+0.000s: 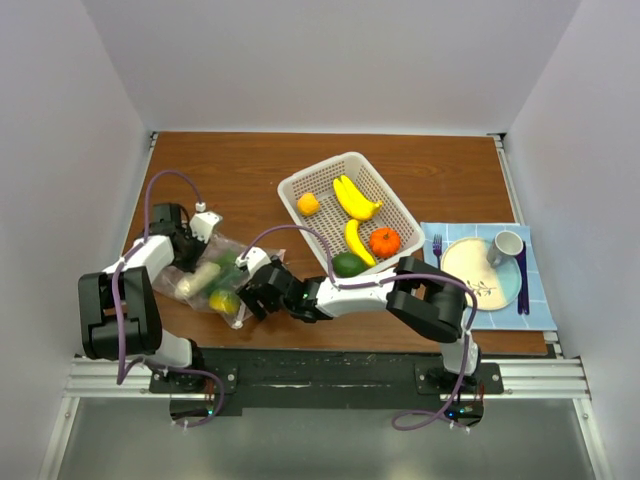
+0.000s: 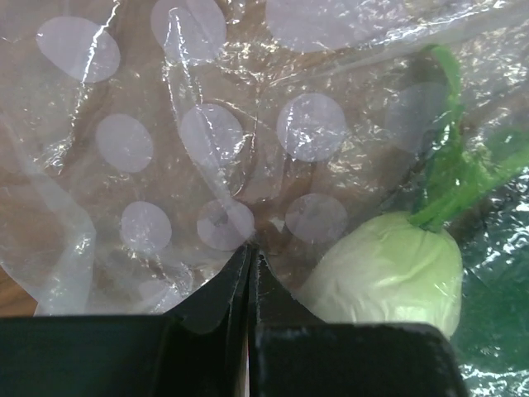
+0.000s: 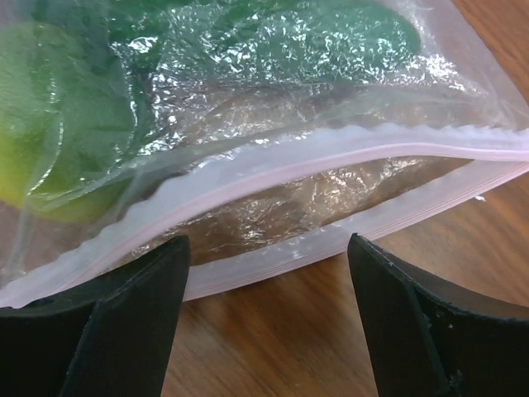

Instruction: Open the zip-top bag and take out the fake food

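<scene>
Film from the zip-top bag was pinched in my left gripper, its fingers pressed tight together on the spotted plastic. Just beside them, inside the bag, lay a whitish bulb with a green stalk. From the top camera the bag lay crumpled on the wooden table near the left front edge, between the two grippers. It held fake food: whitish, green and yellow pieces. My right gripper stood wide open at the bag's zip end, the pink zip strip running across in front of its fingers. I couldn't tell whether either finger touched it. The strip's two halves looked parted along that stretch. Well to the right, the white basket held two bananas, two orange pieces and a green one.
</scene>
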### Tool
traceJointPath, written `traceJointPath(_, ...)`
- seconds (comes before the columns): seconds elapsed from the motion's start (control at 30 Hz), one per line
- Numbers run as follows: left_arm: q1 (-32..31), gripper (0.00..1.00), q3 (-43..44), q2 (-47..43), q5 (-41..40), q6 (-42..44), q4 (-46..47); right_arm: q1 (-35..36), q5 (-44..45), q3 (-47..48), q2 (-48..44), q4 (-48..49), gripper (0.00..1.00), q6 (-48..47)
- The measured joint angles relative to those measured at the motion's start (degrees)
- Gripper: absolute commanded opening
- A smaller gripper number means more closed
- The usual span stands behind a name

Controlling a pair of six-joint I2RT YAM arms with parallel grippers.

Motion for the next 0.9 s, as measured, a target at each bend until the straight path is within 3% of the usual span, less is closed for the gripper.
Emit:
traceJointPath(0.13,-0.07,0.05,0.00,0.35,-0.42,-0.13,0.37,0.00,-0.98,0.00,0.00,2.23,0.85,0.42)
traceJointPath(0.33,-3.50,0.03,0.13,0.35,-3.28,-4.17,0.11,-0.04,-4.72,0.00,0.00,6.01,0.98,0.39)
traceJointPath(0.63,-9.46,0.00,1.92,2.40,-6.05,-11.17,-1.29,0.04,-16.24,0.00,0.76,11.50,0.99,0.63)
traceJointPath(0.9,-10.23,0.00,1.60,2.25,-6.27,-10.60,-1.46,0.13,-9.11,0.68,2.58,10.05,0.99,0.79)
